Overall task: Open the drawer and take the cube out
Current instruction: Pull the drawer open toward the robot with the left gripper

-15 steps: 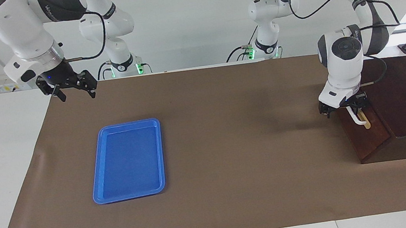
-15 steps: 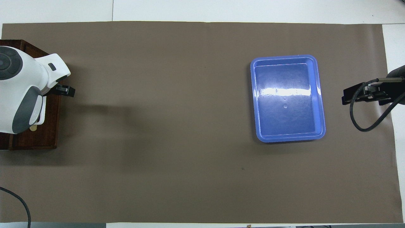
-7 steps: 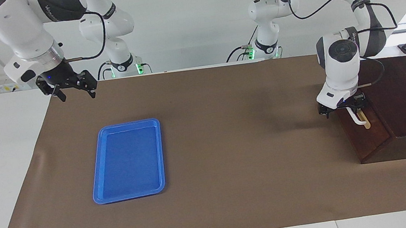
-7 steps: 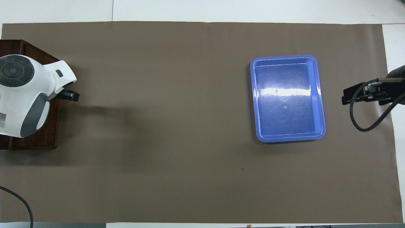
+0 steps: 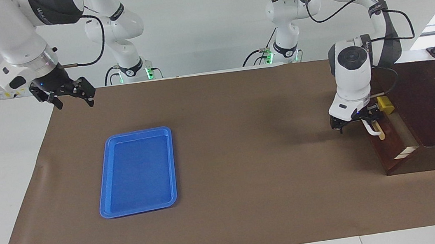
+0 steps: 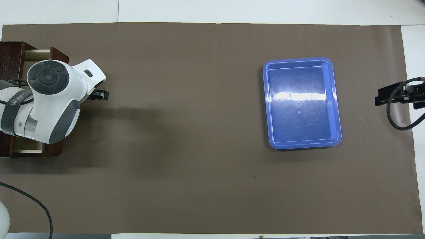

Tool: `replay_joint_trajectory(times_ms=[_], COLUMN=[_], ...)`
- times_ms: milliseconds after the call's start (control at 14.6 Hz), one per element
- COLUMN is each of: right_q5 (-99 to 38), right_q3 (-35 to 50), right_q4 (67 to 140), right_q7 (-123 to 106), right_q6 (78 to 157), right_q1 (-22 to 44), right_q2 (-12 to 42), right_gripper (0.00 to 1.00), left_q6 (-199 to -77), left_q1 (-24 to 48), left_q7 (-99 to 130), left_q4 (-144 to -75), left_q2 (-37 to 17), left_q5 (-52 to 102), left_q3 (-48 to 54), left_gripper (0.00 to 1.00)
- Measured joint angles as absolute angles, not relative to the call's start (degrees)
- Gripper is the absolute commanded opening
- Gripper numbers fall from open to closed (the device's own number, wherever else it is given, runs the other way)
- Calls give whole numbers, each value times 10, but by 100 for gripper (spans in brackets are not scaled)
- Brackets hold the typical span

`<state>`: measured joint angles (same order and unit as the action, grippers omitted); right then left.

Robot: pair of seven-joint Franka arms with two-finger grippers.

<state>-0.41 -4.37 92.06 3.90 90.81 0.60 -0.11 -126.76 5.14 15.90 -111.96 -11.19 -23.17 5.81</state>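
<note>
One cube [image 5: 385, 104] beside left end effector [image 5: 360, 120]

The setting is a robotics laboratory. Two white arms [image 5: 353, 59] stand on bases with green indicator lights at a white table [image 5: 3, 165] covered by a brown mat [image 5: 249, 176] (cables run along each arm). The wall is plain white.

Both arms have glossy white rounded shells with dark grey joint bands, one carrying lettering too small to read. Black cables loop along the links to the black left gripper [image 5: 356, 120] and right gripper [image 5: 62, 92]. Green lights glow at both bases.
</note>
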Motion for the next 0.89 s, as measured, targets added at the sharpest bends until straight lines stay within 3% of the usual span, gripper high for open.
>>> replay_joint_trajectory(times_ms=[342, 888], right_q5=[-4, -16], right_q3=[-41, -31], right_q4=[929, 951], right_q7=[159, 509], right_q6=[967, 967], right_q1=[7, 35], right_q2=[-1, 7], right_gripper=[100, 100], left_q6=[-1259, -1238], left_q1=[86, 102], left_q7=[182, 204], left_q4=[-1098, -1085], left_q2=[-123, -126], left_q5=[-195, -183], left_q3=[58, 58], left_gripper=[100, 100])
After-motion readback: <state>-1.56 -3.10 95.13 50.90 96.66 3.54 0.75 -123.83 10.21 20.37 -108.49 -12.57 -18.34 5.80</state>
